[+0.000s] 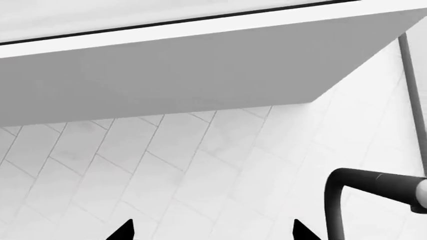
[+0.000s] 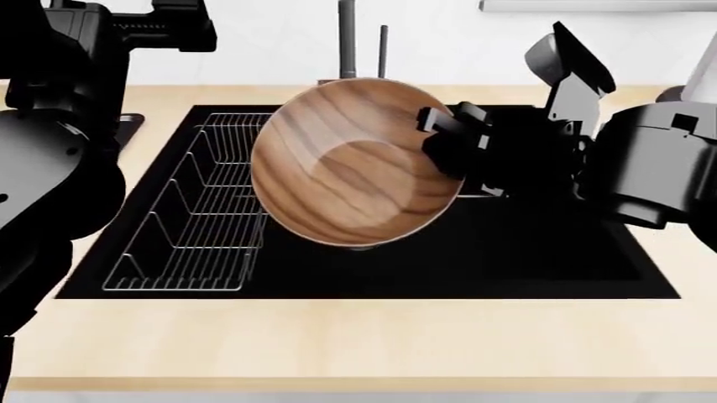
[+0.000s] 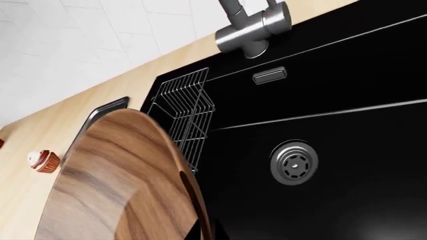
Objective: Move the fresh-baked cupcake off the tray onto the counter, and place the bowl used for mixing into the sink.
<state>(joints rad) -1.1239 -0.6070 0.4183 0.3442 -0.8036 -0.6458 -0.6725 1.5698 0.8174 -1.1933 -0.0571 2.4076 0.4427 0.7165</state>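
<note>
**Nearly there: bowl hanging tilted over the basin**

Right now the right gripper (image 2: 448, 138) is pinching the rim of the bowl (image 2: 353, 164), holding it steeply tilted above the sink (image 2: 538, 252), with its hollow facing the head camera. The bowl is hanging over the open basin beside the wire dish rack (image 2: 191, 210), in front of the faucet (image 2: 348, 38). In the right wrist view the drain (image 3: 293, 162) is showing well below the bowl's edge.

The left gripper (image 1: 212, 231) is pointing up at a tiled wall (image 1: 167, 160), fingertips spread wide and holding nothing.

The cupcake (image 3: 44, 160) is sitting on the counter (image 2: 358, 336) beyond the sink's far corner, near the tray (image 3: 100, 115), so that half looks done.

Risks, as I judge them: letting go from this height and tilt could send the bowl rolling on its edge, clattering onto the rack or bouncing against the basin wall. A one-sided rim grip may also be slipping under the bowl's weight. Swinging toward the faucet could knock the rim.
</note>
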